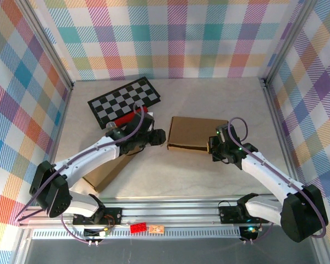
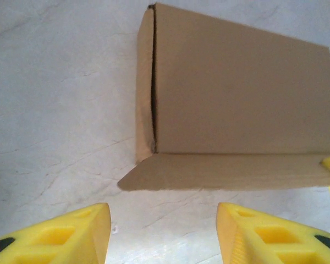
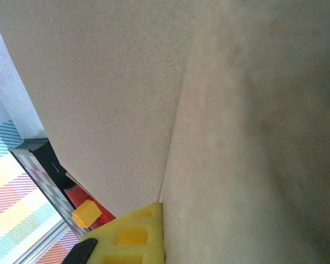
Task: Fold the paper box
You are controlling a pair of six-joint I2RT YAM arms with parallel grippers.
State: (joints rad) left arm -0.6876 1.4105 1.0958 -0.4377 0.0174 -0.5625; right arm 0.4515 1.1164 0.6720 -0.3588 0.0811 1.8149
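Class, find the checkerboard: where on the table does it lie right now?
In the top view, the checkerboard lies at the back left of the table, just behind the left gripper and left of the cardboard box.

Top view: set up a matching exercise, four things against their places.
Things:
1 box
2 checkerboard
3 flat cardboard
4 red brick

Places:
A on the front frame
B back left
C centre
D near left, partly under the left arm

Pairs: 1-C, 2-B, 3-D, 4-A
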